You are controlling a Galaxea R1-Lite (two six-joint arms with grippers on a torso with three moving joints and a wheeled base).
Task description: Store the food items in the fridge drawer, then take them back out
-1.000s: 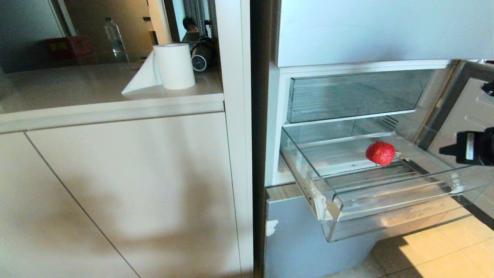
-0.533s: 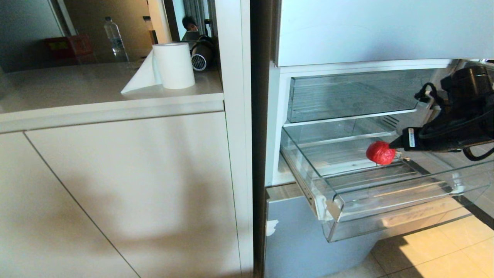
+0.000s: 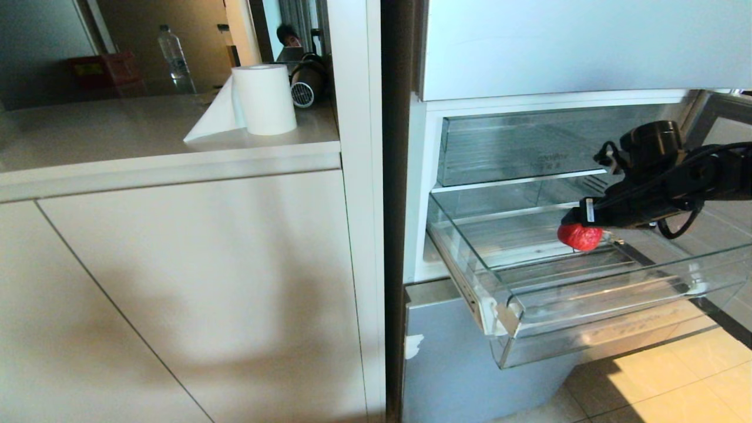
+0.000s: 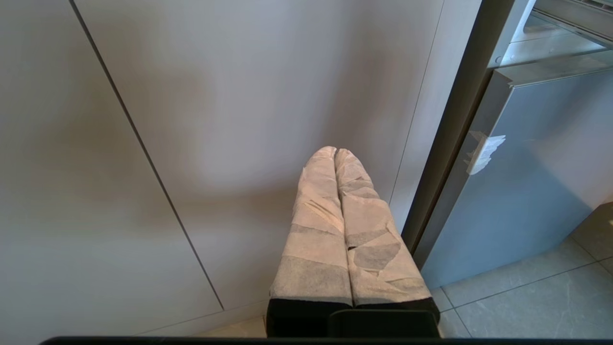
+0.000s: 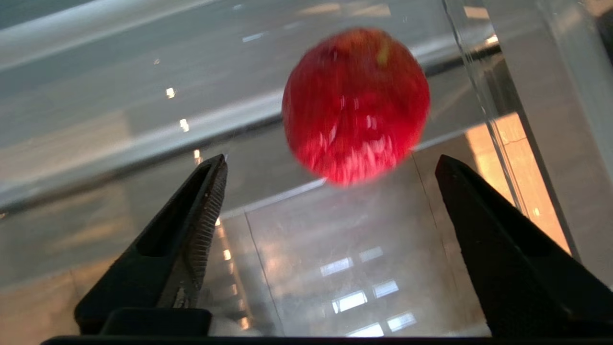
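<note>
One glossy red food item (image 3: 580,236) lies on the floor of the fridge drawer (image 3: 587,301), which is pulled out. My right gripper (image 3: 573,221) reaches in from the right and hovers just over the item. In the right wrist view the red food item (image 5: 357,103) sits just beyond the right gripper (image 5: 330,158), whose black fingers (image 5: 196,215) stand wide open with nothing between them. The drawer's clear floor (image 5: 335,268) shows beneath them. My left gripper (image 4: 335,151) is parked low before a cabinet door, its taped fingers shut and empty.
A shallower clear drawer (image 3: 529,147) sits above, close over the right arm. The fridge door (image 3: 725,147) stands open at the right. A counter (image 3: 147,135) on the left carries a paper roll (image 3: 265,100) and a bottle (image 3: 175,59). Tiled floor (image 3: 675,388) lies below.
My right arm has swung in from the right edge, leftward over the drawer, until its fingertips are at the red item. The red item and the drawer have not moved.
</note>
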